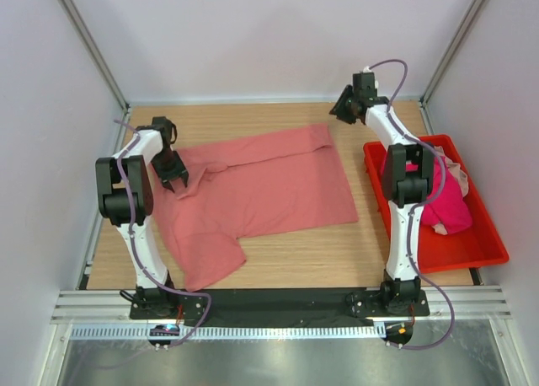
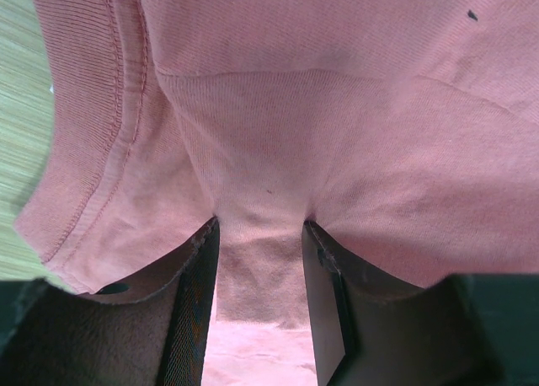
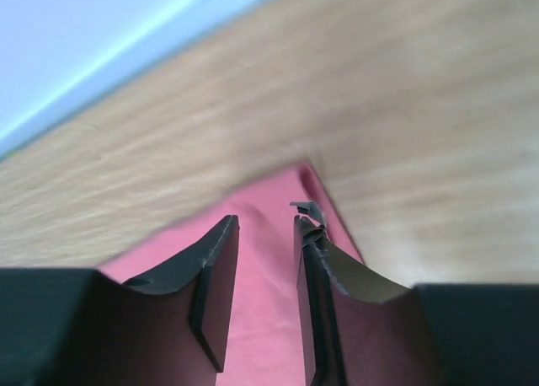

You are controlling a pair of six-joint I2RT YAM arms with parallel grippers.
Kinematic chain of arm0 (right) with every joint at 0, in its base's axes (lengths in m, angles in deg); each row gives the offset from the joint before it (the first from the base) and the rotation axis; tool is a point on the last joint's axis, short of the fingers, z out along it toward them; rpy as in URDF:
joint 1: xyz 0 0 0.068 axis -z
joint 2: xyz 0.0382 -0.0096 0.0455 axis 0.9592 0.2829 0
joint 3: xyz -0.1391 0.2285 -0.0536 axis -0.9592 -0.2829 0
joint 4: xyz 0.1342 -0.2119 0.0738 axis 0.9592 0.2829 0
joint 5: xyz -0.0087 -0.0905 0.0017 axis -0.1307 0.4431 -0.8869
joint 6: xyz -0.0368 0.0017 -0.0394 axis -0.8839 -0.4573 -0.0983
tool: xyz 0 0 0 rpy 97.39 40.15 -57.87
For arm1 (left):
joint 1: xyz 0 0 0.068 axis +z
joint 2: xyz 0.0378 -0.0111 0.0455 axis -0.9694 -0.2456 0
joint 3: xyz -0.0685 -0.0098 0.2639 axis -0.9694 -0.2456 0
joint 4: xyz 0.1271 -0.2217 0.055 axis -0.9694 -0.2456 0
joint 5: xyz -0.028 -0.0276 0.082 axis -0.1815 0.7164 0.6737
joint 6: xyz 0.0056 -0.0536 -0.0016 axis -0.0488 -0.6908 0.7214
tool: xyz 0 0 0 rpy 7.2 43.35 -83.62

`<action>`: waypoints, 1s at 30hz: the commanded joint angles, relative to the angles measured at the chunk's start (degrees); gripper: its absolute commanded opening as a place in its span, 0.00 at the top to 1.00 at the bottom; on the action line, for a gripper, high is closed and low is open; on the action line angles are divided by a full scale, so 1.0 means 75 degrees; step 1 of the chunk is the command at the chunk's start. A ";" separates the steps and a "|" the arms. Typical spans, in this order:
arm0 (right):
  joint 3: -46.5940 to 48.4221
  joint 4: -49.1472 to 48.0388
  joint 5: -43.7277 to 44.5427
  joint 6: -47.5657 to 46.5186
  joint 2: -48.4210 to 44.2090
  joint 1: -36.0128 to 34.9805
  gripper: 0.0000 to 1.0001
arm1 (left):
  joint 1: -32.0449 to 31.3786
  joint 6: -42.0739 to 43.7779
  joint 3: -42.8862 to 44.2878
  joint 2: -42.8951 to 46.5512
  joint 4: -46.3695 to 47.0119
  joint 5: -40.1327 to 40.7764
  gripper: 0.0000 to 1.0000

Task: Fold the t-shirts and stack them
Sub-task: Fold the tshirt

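A large salmon t-shirt [image 1: 269,184] lies spread across the wooden table. My left gripper [image 1: 174,184] is at its left side by the collar, jaws apart and tips pressed down into the cloth [image 2: 337,108]. A pucker of fabric sits between the tips [image 2: 258,224]. My right gripper [image 1: 344,112] hovers at the shirt's far right corner, open with nothing in it. That corner [image 3: 278,192] shows below and between its jaws [image 3: 265,220]. A magenta t-shirt [image 1: 446,209] and a pale pink one [image 1: 459,175] lie crumpled in the red bin.
The red plastic bin [image 1: 472,255] stands at the right edge of the table, beside the right arm. Bare wood shows in front of the shirt and along the back. White walls enclose the table on three sides.
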 commanded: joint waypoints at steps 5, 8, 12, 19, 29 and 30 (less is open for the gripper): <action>0.1036 0.0055 -0.1377 -0.0411 0.1028 0.0032 0.65 | 0.0016 0.0150 0.0036 0.0126 0.0027 -0.0187 0.54; 0.1012 -0.0052 -0.1530 -0.0481 0.1156 0.0009 0.64 | 0.0016 0.0174 0.0036 0.0127 0.0015 -0.0187 0.55; 0.1070 -0.0111 -0.1577 -0.0586 0.1285 0.0020 0.64 | 0.0015 0.0174 0.0001 0.0103 0.0026 -0.0199 0.55; 0.1281 0.0135 -0.1390 -0.0750 0.1485 0.0009 0.63 | 0.0004 0.0162 -0.0069 0.0092 0.0050 -0.0210 0.54; 0.1516 0.0276 -0.1049 -0.1254 0.1637 0.0009 0.59 | 0.0004 0.0198 -0.0034 0.0068 0.0038 -0.0257 0.54; 0.1620 0.0276 -0.1049 -0.1254 0.1684 0.0009 0.59 | 0.0004 0.0198 -0.0046 0.0056 0.0026 -0.0234 0.55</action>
